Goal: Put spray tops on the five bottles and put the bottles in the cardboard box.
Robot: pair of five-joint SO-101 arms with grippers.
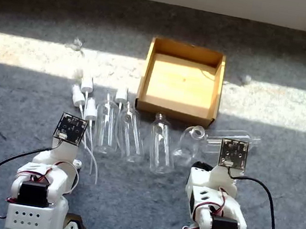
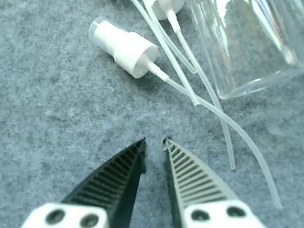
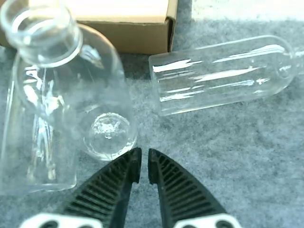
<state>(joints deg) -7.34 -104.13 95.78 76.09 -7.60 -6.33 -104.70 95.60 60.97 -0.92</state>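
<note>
- The left gripper [image 2: 154, 145] hangs low over the carpet [image 2: 52, 118], jaws nearly together with a thin slit between the tips, holding nothing
- The right gripper [image 3: 144, 156] is the same: tips all but touching, empty, just above the carpet
- The nearest top [image 2: 126, 47] lies on its side straight ahead of the left tips, apart from them; its long axis runs slantwise across the line of approach, cap end farther off, its tube [image 2: 223, 118] trailing away towards a lying bottle [image 2: 251, 42]
- More tubes cross close by that one, so a pinch on the white collar looks safer than one on the tubing
- From above, the tops [image 1: 91, 108] cluster just beyond the left arm, which is clearly the nearer one for them
- The bottles [image 1: 161, 147] lie in a row between the arms, all uncapped, none boxed; three lie with necks pointing towards the box [image 1: 146, 73]
- Just past the right tips a tilted bottle [image 3: 61, 85] stands with its mouth up, and beside it another bottle [image 3: 223, 73] lies crosswise, both near the box wall [image 3: 118, 33]
- My judgement: the task is at its start, the first move being the left jaws parting and going forward to that top
- No label, brand or legible writing can be made out on bottles, tops or box
</note>
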